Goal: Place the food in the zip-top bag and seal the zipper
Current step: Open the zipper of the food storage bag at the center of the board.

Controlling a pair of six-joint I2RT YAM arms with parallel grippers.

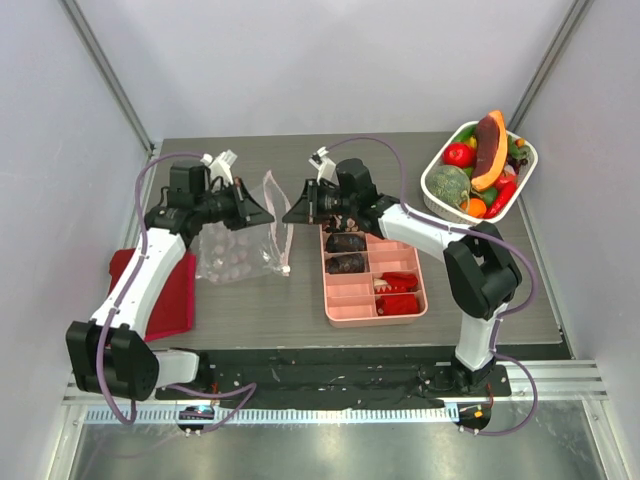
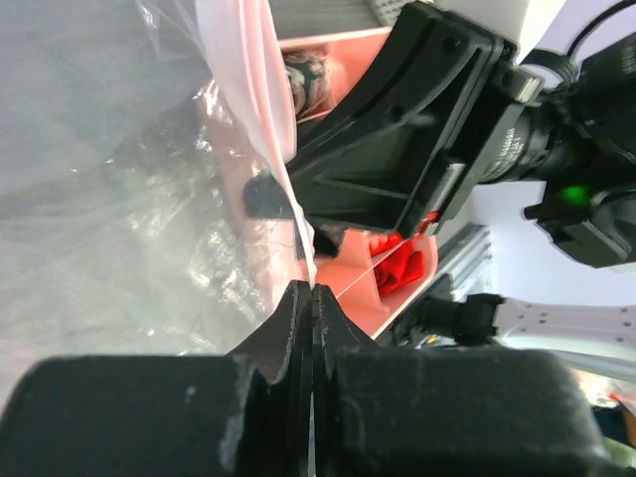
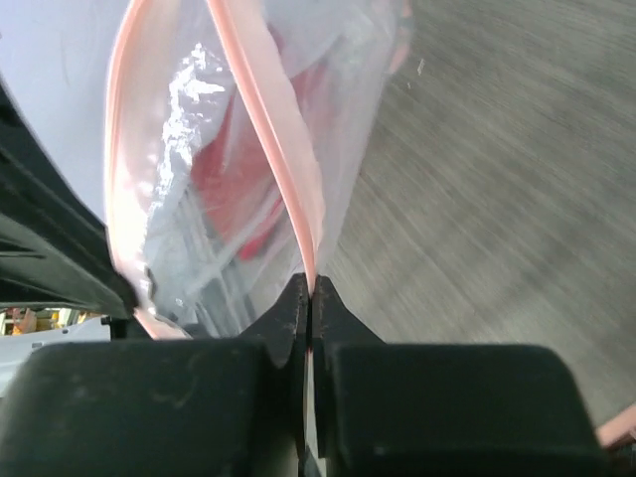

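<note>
Left tool [image 2: 311,293]: jaws closed flat on a thin lip of the zip-top bag [image 1: 240,245]. Film and the pink zipper strip show between the pads.

Right tool [image 3: 308,288]: jaws narrow, pinched on the zipper [image 3: 279,151] strip at the bag's mouth. The second lip curves away on the other side, so the mouth stands a little apart.

In the top view the two tools face each other, close together, over the bag's right edge. The bag body lies on the worktop [image 1: 480,290] below the left tool. We see no food inside it.

The food [image 1: 480,165] sits in the white basket [image 1: 430,190] at the far right corner, well apart from the bag. The pink tray [image 1: 330,300] lies just beside the bag, under the right arm. The red cloth [image 1: 165,295] is on the left.

Risks, as we judge them:
- Both grips are on slick, thin film, so a sideways pull to widen the mouth could slip a lip out of a pinch.
- Both tools are occupied. Fetching food means one must let go, and the freed lip may flop shut or fold inward.
- Pulling unevenly could drag the light bag across the worktop or into the pink tray.
- The right arm's reach to the basket passes over the tray, so a low swing could clip it.
- Glossy, rounded food may catch on the zipper strip and roll off instead of dropping in.
</note>
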